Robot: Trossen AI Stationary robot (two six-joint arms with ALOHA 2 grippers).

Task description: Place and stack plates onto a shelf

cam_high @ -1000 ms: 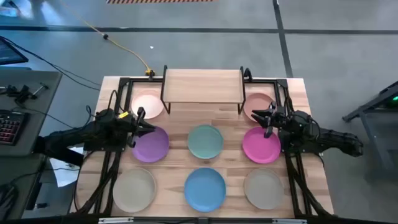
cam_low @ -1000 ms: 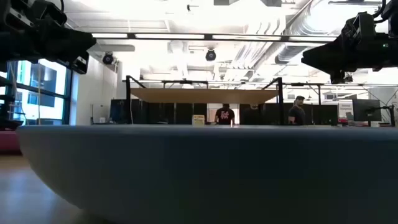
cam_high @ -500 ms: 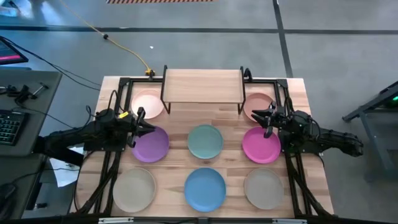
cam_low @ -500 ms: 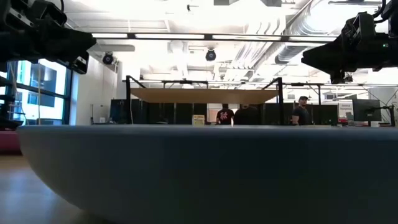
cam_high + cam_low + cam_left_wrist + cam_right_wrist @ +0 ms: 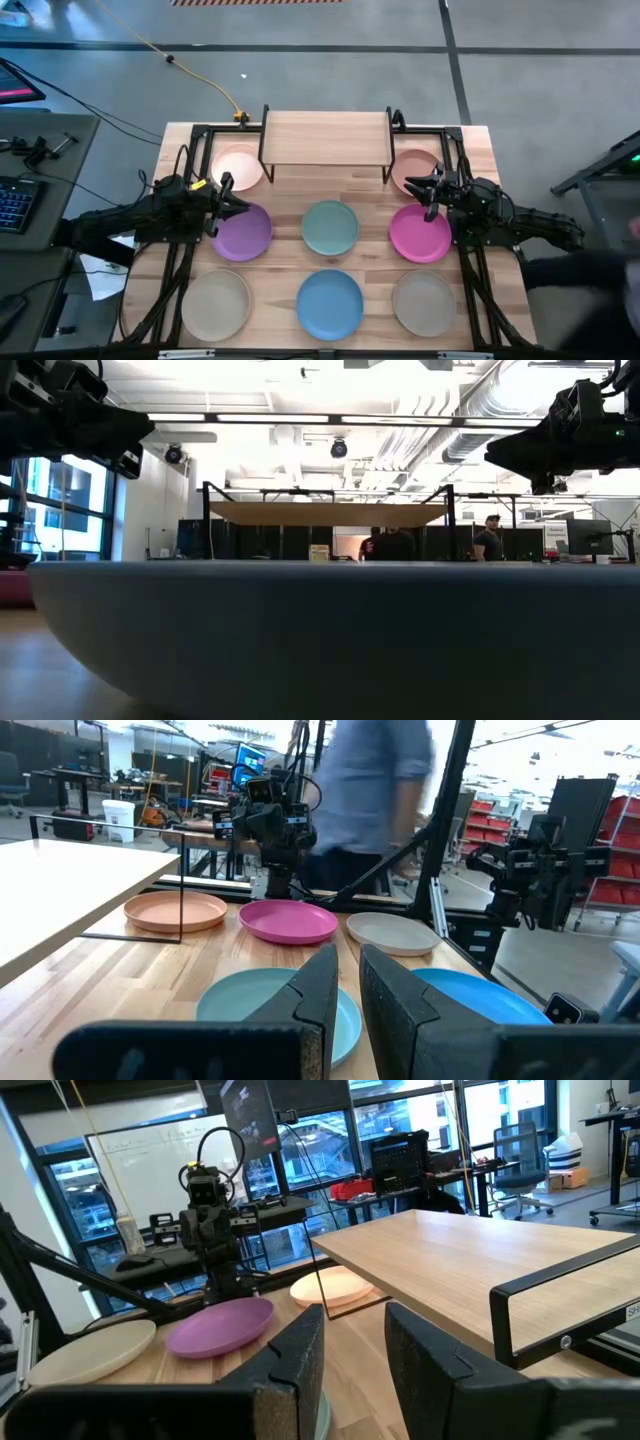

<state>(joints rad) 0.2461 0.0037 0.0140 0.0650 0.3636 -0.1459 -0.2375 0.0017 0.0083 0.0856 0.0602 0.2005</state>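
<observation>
The small raised shelf (image 5: 325,137), a light wood rectangular top on thin black legs, stands at the table's far edge with nothing on it, so by my judgement no plate has been placed yet and all eight remain to be stacked. The round matte plates lie flat on the wooden tabletop (image 5: 370,195) in three rows.

The left gripper (image 5: 226,197) hovers between the pale pink plate (image 5: 237,166) beyond it and the purple plate (image 5: 243,231) just under and behind its fingertips. Its fingers stand slightly apart, a narrow gap between them, and hold nothing.

The right gripper (image 5: 428,190) hovers over the far rim of the magenta plate (image 5: 420,234), with the second pale pink plate (image 5: 414,168) just ahead. Its fingers are parted somewhat wider and are equally empty.

Between the grippers sits the teal plate (image 5: 330,227); nearer the front lie the blue plate (image 5: 329,302) and two beige plates (image 5: 216,303).
</observation>
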